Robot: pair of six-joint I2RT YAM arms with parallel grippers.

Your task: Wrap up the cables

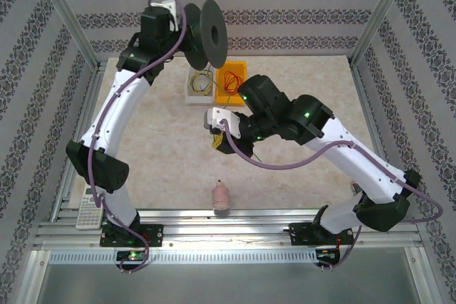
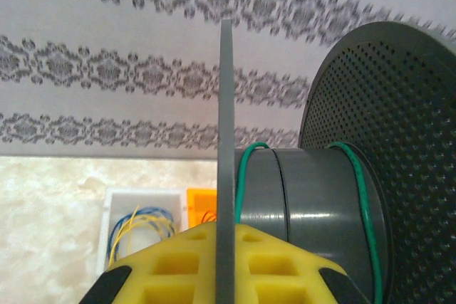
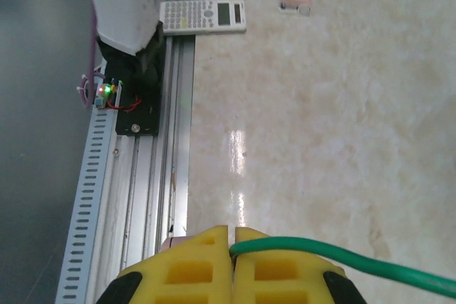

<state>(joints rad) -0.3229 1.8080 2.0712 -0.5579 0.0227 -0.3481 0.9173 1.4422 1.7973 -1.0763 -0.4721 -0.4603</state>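
The right gripper was clamped shut on the green cable, which came out of the yellow pads on one side and ran off the frame's edge. It hung high over the table, about midway back. The pinch sat at the very fingertips, so a hard pull could, I judged, drag the cable free and drop the working end. Beyond it the white tray held the yellow cables. Just beside that, the orange tray held the red-orange cables. The green run between gripper and spool was too thin to trace from above, but a sagging line there might catch a tray rim or hook those loose coils. Farthest back and raised, the left gripper was closed on the near flange of the spool, the thin disc edge-on between its pads. Green cable crossed the core in two places, one tight against the held flange and one near the perforated flange, well apart. That spacing looked loose, so slack could let the turns slide or cross. Too much tension could lever the spool in a grip on the flange alone, or pull the nearer turn into the left fingers.
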